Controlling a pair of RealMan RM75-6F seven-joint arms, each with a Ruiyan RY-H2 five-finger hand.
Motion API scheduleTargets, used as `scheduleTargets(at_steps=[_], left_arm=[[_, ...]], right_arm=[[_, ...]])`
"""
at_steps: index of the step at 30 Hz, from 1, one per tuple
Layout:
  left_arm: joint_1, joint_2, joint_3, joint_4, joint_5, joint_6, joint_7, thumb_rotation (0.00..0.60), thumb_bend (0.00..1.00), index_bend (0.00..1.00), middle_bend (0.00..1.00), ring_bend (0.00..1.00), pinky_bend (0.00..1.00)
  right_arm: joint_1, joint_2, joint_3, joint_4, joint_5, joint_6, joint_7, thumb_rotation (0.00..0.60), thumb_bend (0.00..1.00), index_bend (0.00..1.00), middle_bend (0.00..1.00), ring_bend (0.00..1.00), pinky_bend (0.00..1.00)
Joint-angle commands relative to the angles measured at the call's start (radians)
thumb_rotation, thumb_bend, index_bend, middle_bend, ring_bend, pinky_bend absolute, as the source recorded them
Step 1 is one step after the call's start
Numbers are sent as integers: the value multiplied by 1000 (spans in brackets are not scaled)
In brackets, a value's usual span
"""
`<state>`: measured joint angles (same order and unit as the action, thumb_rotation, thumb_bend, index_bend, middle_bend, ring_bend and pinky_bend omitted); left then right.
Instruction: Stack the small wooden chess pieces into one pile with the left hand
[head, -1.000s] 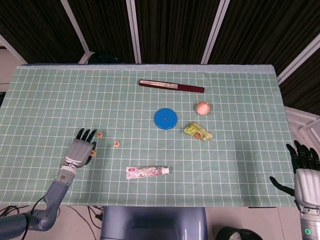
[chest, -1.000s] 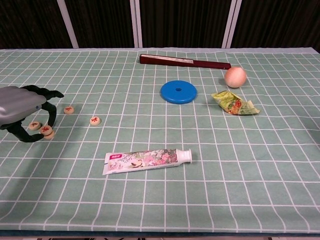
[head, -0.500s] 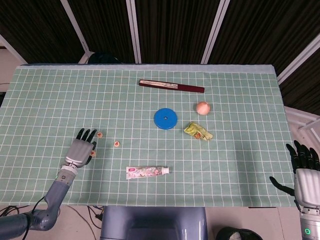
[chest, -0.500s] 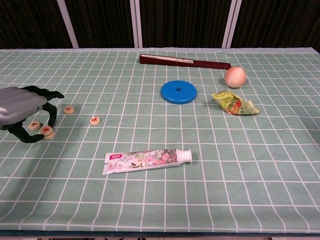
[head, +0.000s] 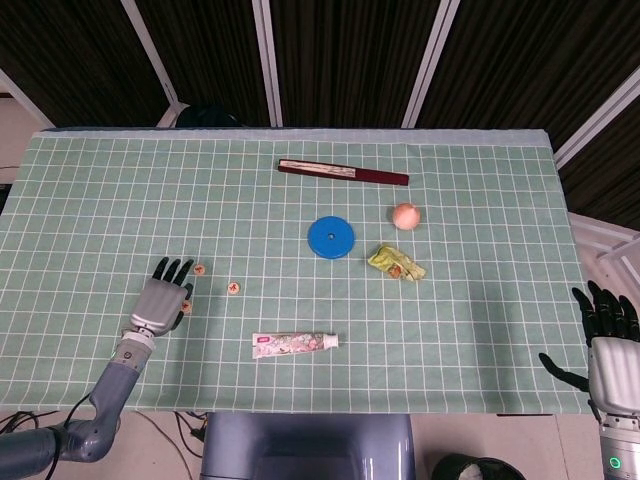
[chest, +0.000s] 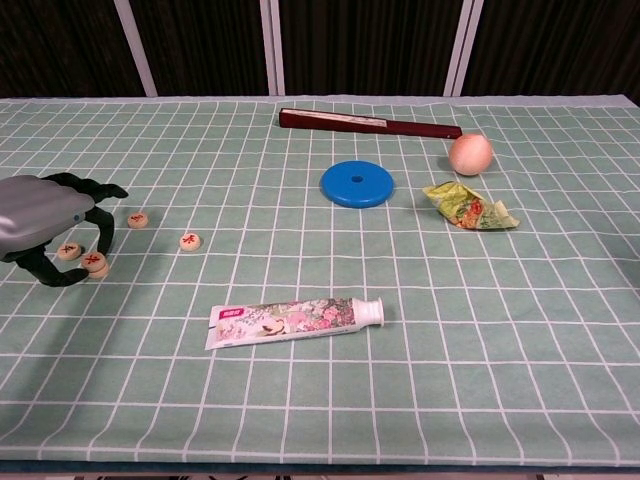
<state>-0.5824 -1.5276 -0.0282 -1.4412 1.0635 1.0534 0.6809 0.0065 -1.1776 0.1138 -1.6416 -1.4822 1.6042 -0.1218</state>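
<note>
Small round wooden chess pieces with red marks lie at the left of the green checked cloth. One piece and another lie alone. A piece sits on another as a short stack, and one more piece lies beside it. My left hand arches over these last ones, its dark fingers curved down around them with gaps between; I see no piece lifted. In the head view the left hand covers most of them, and the single pieces show. My right hand hangs spread beyond the table's right corner.
A toothpaste tube lies near the front middle. Further back are a blue disc, a crumpled snack wrapper, a peach and a dark folded fan.
</note>
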Motion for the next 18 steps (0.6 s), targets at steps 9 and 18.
scheduleTargets(at_steps=[9, 18], left_arm=[[2, 0, 1, -5, -5, 7, 15, 600, 332, 435, 0, 0, 0], [2, -4, 3, -8, -2, 10, 21, 600, 332, 440, 0, 0, 0]], right_arm=[[0, -1, 0, 0, 1, 0, -4, 600, 232, 81, 13, 0, 0], [0, 0, 1, -1, 3, 0, -4, 600, 233, 81, 13, 0, 0]])
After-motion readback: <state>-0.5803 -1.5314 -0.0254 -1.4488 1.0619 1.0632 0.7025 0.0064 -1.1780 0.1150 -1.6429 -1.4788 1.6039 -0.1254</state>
